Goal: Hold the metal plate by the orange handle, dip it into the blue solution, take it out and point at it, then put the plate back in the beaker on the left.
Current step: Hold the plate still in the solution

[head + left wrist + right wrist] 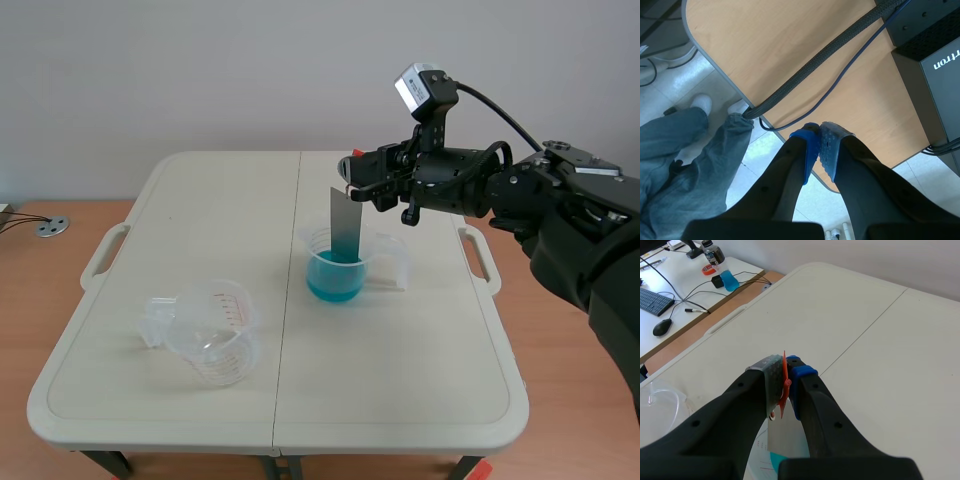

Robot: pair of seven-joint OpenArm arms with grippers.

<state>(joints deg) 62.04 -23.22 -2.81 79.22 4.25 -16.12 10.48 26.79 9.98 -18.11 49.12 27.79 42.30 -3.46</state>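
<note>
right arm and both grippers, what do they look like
The right arm is bulky and black, with a small grey camera on its wrist and a black cable looping back from it. The right gripper and left gripper have thick black fingers tipped with dotted pads, mostly blue.

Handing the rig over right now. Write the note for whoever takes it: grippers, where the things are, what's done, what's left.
Right gripper: shut on the orange handle, metal plate hanging upright.
Left gripper: shut on nothing, away from the work area.
Things: the plate's lower end is in the blue solution in the middle beaker; the empty beaker stands at the left of the table.
Done: pick-up, dip.
Left: lift out, point at the plate, return it to the empty beaker.
</note>
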